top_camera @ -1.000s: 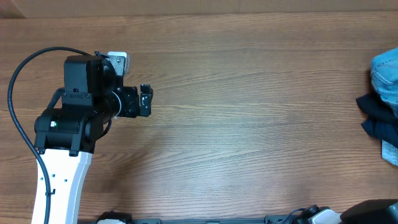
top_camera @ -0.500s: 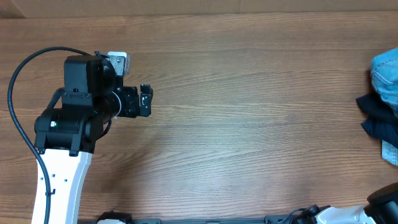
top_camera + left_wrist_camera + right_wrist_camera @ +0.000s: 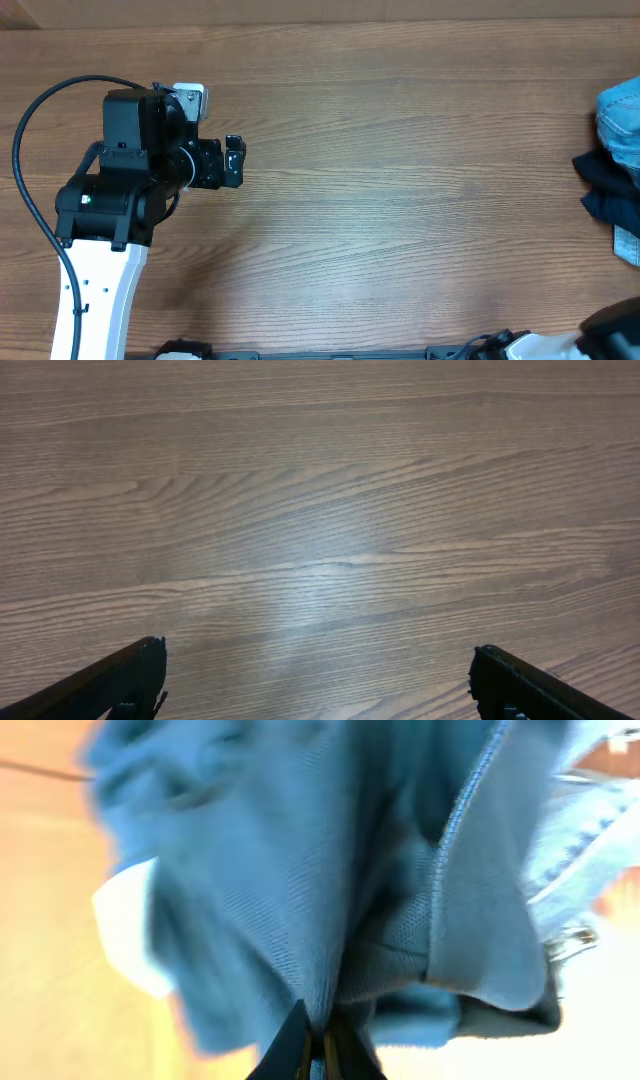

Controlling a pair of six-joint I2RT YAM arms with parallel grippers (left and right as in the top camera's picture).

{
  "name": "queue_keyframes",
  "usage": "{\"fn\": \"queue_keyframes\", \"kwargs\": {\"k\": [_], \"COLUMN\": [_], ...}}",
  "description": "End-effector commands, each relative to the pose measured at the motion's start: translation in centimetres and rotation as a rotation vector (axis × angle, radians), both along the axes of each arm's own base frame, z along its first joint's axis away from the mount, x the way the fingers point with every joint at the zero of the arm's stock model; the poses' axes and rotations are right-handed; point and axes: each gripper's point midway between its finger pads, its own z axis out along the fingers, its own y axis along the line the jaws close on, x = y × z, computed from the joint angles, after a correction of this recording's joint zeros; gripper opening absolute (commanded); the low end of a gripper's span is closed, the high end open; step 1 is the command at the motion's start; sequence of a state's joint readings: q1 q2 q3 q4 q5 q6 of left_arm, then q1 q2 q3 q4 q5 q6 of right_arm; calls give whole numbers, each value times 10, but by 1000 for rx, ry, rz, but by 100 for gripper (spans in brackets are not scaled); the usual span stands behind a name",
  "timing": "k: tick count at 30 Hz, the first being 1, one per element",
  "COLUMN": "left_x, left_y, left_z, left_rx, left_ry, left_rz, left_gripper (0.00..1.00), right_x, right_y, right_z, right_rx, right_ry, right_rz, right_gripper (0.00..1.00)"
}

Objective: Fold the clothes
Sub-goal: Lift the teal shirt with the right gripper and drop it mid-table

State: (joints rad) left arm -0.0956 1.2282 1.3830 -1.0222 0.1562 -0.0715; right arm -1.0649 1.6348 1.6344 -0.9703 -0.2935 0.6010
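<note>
My right pincer (image 3: 316, 1040) is closed tight, its tips pinching a fold of the blue knit shirt (image 3: 300, 870). The wrist view is blurred, but the shirt fills it from 9 to 1 o'clock, with creases running down into my tips at 6. A white patch (image 3: 128, 925) shows at its 9 o'clock edge. Paler denim (image 3: 590, 820) with a small metal piece lies at 3 o'clock.

From overhead that pincer is out of sight. Only a bit of my right arm (image 3: 612, 332) shows at the table's (image 3: 400, 200) 5 o'clock corner. The clothes (image 3: 612, 160) lie heaped at the table's 3 o'clock edge, partly cut off by the frame, with pale blue toward 12 and dark blue toward 6.

My left pincer (image 3: 234, 161) sits at 9 o'clock, well apart from the heap, pointing toward 3. Its fingers (image 3: 110, 682) are spread wide and hold nothing, with bare wood beneath them.
</note>
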Motion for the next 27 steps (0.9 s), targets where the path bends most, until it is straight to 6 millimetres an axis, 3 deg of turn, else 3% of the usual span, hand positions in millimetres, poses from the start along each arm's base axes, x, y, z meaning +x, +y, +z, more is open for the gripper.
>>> {"fn": "queue_keyframes", "kwargs": {"k": [1, 3, 6, 12, 15, 20, 27], "left_x": [2, 2, 2, 2, 2, 2, 2], "left_y": [3, 3, 3, 3, 3, 3, 3], "left_z": [12, 12, 12, 12, 12, 12, 12], "left_rx": [17, 17, 17, 17, 17, 17, 17], "left_ry": [-38, -38, -38, -38, -38, -38, -38], "left_rz": [-5, -5, -5, -5, -5, -5, -5], "left_gripper": [100, 100, 100, 100, 100, 100, 100], "right_x": [22, 33, 43, 49, 57, 88, 112], "right_y": [67, 112, 182, 300, 339, 359, 448], "right_z": [109, 152, 199, 236, 236, 212, 199], "right_rx": [-182, -265, -364, -495, -509, -497, -389], "right_ry": [-264, -388, -525, -653, -673, -576, -676], "right_rz": [227, 399, 631, 991, 1102, 1103, 1391], "right_gripper": [4, 4, 4, 4, 4, 4, 4]}}
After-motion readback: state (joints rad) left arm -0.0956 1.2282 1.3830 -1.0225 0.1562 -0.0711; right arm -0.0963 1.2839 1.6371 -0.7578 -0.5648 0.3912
